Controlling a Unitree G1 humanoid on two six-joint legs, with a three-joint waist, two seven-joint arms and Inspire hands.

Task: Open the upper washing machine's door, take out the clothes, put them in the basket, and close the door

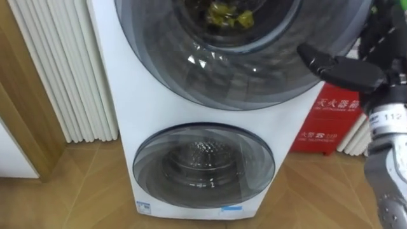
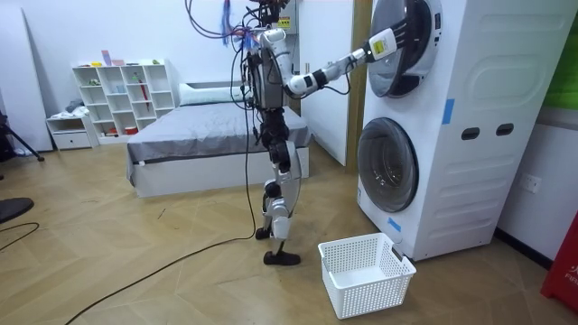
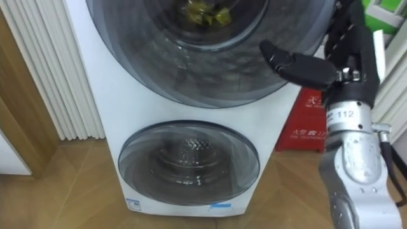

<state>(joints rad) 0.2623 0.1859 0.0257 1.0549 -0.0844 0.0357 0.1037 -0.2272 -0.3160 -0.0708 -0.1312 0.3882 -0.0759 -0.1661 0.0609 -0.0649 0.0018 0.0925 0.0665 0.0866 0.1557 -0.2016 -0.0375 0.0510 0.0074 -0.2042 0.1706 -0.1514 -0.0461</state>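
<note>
Wooden floor [image 2: 135, 244] carries a tall white washing machine [image 1: 127, 95], and the robot stands before it. A red box [image 1: 324, 127] with white writing stands at 3 o'clock. The right hand [image 1: 337, 67] reaches to the upper door [image 1: 241, 76] at its 3 o'clock rim; it is open, not gripping. Yellow-green clothes [image 1: 229, 14] lie behind the glass at 12 o'clock. A small blue label [image 1: 143, 206] at 7 o'clock is unreadable.

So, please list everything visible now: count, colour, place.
white stacked washing machine: one, white, before the robot
upper round glass door: one, dark grey, machine's top
lower round glass door: one, dark grey, below it
yellow-green cloth: one, behind the upper door
white plastic basket: one, floor beside the machine
red box: one, right of the machine
white ribbed panel: one, left of the machine
grey-covered bed: one, across the room
white shelf unit: one, beside the bed
right hand: one, dark, at the upper door's right rim
</note>
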